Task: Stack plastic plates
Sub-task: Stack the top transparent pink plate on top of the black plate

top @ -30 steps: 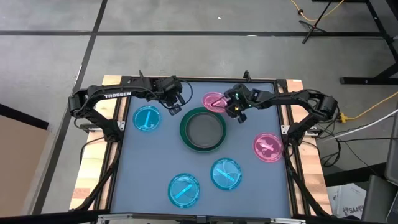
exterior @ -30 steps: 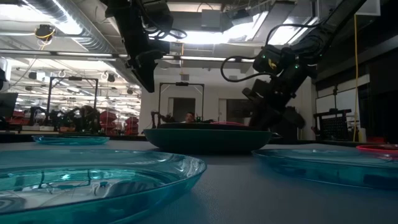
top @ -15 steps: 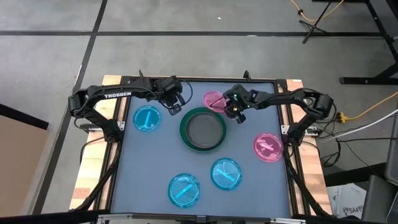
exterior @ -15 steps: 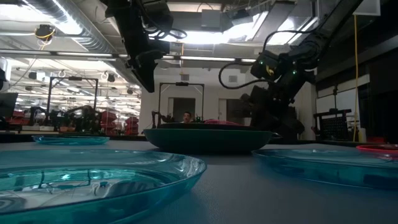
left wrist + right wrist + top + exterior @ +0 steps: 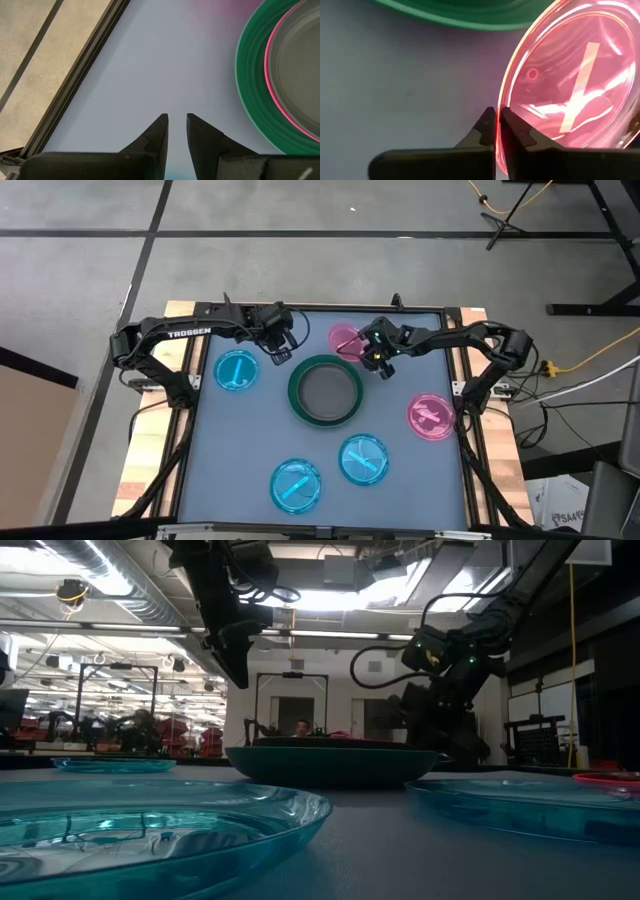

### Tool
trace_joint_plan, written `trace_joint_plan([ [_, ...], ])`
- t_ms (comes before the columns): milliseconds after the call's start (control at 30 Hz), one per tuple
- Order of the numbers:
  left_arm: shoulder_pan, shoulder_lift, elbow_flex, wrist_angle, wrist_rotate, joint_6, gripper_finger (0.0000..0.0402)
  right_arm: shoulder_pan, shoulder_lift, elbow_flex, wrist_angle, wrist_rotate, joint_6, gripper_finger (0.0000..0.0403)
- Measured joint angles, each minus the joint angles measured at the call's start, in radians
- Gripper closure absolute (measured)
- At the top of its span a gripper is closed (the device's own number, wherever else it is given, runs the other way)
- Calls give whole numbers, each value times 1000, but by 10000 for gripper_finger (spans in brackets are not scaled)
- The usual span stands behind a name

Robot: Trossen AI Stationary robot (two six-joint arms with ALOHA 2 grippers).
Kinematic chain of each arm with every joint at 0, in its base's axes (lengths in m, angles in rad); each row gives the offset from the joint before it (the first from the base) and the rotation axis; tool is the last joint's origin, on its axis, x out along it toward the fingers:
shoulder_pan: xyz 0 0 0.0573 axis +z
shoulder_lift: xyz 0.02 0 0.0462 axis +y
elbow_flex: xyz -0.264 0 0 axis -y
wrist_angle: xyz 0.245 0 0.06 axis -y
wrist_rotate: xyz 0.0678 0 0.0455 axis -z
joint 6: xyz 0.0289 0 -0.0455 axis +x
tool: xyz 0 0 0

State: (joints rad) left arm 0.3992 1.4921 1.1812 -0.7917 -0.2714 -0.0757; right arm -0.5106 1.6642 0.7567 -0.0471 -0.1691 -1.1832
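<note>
A dark green plate sits at the table's middle with an opaque pink plate and a dark grey plate nested in it. My right gripper is just beyond its far right rim, shut on a small translucent pink plate. My left gripper hovers empty over the table beyond the green plate's far left rim, its fingers a narrow gap apart. Another translucent pink plate lies flat at the right. Three translucent cyan plates lie flat on the table. My right gripper pinches the translucent pink plate's rim between its two fingers, one finger above the plate and one below. It comes from the table's right side, slanting down. The plate sits tilted, held edge up; whether its far edge rests on the table I cannot tell.
The grey table top has a raised frame along its edges. Bare table lies between the green plate and the near cyan plates. The low view shows a cyan plate close in front and the room behind.
My right gripper has come down a little and shut on the translucent pink plate. My left arm has kept still.
</note>
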Motion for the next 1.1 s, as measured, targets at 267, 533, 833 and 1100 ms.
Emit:
trace_joint_plan([
  [267,0,0,0,0,0,0,338,0,0,0,2,40,-1,402],
  [533,0,0,0,0,0,0,338,0,1,77,-9,43,-2,402],
  [833,0,0,0,0,0,0,338,18,1,197,-13,27,-30,403],
  [1100,1,0,0,-77,0,0,338,151,1,257,-18,19,-87,403],
])
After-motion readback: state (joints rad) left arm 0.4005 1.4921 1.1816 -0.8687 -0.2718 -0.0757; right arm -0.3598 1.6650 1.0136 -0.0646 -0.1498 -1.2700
